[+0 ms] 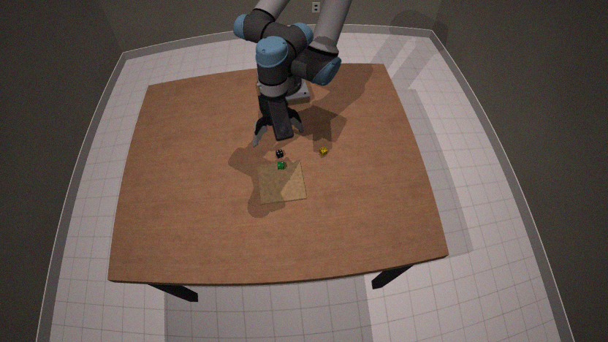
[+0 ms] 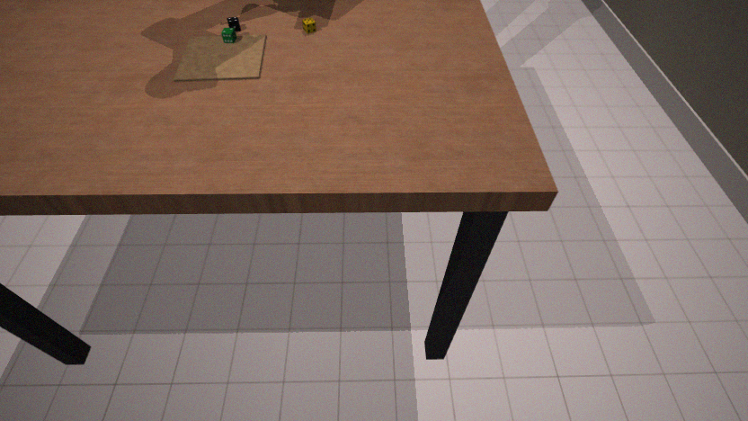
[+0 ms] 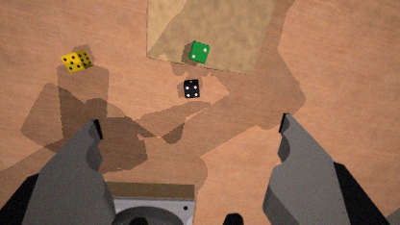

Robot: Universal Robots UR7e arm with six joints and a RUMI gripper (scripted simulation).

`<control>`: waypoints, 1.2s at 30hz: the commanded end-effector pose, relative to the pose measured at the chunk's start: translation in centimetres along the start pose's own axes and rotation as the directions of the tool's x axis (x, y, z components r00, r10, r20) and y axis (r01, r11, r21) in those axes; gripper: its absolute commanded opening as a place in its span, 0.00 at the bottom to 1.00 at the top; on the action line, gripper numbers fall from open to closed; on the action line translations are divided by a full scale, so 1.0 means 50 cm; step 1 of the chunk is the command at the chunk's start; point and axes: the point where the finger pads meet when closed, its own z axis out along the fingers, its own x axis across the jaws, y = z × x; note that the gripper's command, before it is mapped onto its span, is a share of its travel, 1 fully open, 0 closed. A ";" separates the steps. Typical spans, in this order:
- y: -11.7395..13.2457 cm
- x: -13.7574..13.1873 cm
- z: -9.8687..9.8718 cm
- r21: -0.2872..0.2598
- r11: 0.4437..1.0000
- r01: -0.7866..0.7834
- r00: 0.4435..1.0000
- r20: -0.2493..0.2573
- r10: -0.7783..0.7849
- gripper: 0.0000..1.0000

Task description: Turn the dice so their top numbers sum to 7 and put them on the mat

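A green die (image 1: pixel 280 165) (image 2: pixel 228 35) (image 3: pixel 199 52) sits on the mat (image 1: pixel 294 185) (image 2: pixel 241 67) (image 3: pixel 231 30), just inside its robot-side edge. It shows two pips on top in the wrist view. A black die (image 1: pixel 279 153) (image 2: pixel 234 23) (image 3: pixel 191 88) lies on the wood off the mat, close to the green one. Its large face in the wrist view shows four pips. A yellow die (image 1: pixel 323 150) (image 2: pixel 308 25) (image 3: pixel 76 62) lies on the wood off to the side; five pips seem to be on top, with six on a side. My gripper (image 1: pixel 278 137) (image 3: pixel 191 117) is open and empty above the table, on the robot side of the black die.
The robot base (image 1: pixel 299 95) (image 3: pixel 168 205) stands at the back of the wooden table (image 1: pixel 191 237) (image 2: pixel 366 130). The arm's shadow falls over the mat and the wood around the dice. The gripper is out of the exterior view, apart from its shadow.
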 end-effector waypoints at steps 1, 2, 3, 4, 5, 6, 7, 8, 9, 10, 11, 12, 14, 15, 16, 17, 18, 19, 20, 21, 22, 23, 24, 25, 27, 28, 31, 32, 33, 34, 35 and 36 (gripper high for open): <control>0.014 -0.004 0.005 0.010 0.998 0.066 0.998 0.005 -0.066 1.00; 0.014 -0.004 0.005 0.010 0.998 0.066 0.998 0.005 -0.066 1.00; 0.014 -0.004 0.005 0.010 0.998 0.066 0.998 0.005 -0.066 0.21; 0.014 -0.004 0.005 0.010 0.998 0.066 0.998 0.005 -0.066 0.21; 0.014 -0.004 0.005 0.010 0.998 0.066 0.998 0.005 -0.066 0.21; 0.014 -0.004 0.005 0.010 0.998 0.066 0.998 0.005 -0.066 0.21; 0.014 -0.004 0.005 0.010 0.998 0.066 0.998 0.005 -0.066 0.21; 0.014 -0.004 0.005 0.010 0.998 0.066 0.998 0.005 -0.066 0.21; 0.014 -0.004 0.005 0.010 0.998 0.066 0.998 0.005 -0.066 0.21; 0.014 -0.004 0.005 0.010 0.998 0.066 0.998 0.005 -0.066 0.21; 0.014 -0.004 0.005 0.010 0.998 0.066 0.998 0.005 -0.066 0.21; 0.014 -0.004 0.005 0.010 0.998 0.066 0.998 0.005 -0.066 0.21; 0.014 -0.004 0.005 0.010 0.998 0.066 0.998 0.005 -0.066 0.21; 0.014 -0.004 0.005 0.010 0.998 0.066 0.998 0.005 -0.066 0.21; 0.014 -0.004 0.005 0.010 0.998 0.066 0.998 0.005 -0.066 0.21; 0.014 -0.004 0.005 0.010 0.998 0.066 0.998 0.005 -0.066 0.21; 0.014 -0.004 0.005 0.010 0.998 0.066 0.998 0.005 -0.066 0.21; 0.014 -0.004 0.005 0.010 0.998 0.066 0.998 0.005 -0.066 0.21; 0.014 -0.004 0.005 0.010 0.998 0.066 0.998 0.005 -0.066 0.21; 0.014 -0.004 0.005 0.010 0.998 0.066 0.998 0.005 -0.066 0.21; 0.014 -0.004 0.005 0.010 0.998 0.066 0.998 0.005 -0.066 0.21; 0.014 -0.004 0.005 0.010 0.998 0.066 0.998 0.005 -0.066 0.21; 0.014 -0.004 0.005 0.010 0.998 0.066 0.998 0.005 -0.066 0.21; 0.014 -0.004 0.005 0.010 0.998 0.066 0.998 0.005 -0.066 0.21; 0.014 -0.004 0.005 0.010 0.998 0.066 0.998 0.005 -0.066 0.21; 0.014 -0.004 0.005 0.010 0.998 0.066 0.998 0.005 -0.066 0.21; 0.014 -0.004 0.005 0.010 0.998 0.066 0.998 0.005 -0.066 0.21; 0.014 -0.004 0.005 0.010 0.998 0.066 0.998 0.005 -0.066 0.21; 0.014 -0.004 0.005 0.010 0.998 0.066 0.998 0.005 -0.066 0.21; 0.014 -0.004 0.005 0.010 0.998 0.066 0.998 0.005 -0.066 0.21; 0.014 -0.004 0.005 0.010 0.998 0.066 0.998 0.005 -0.066 0.21; 0.014 -0.004 0.005 0.010 0.998 0.066 0.998 0.005 -0.066 0.21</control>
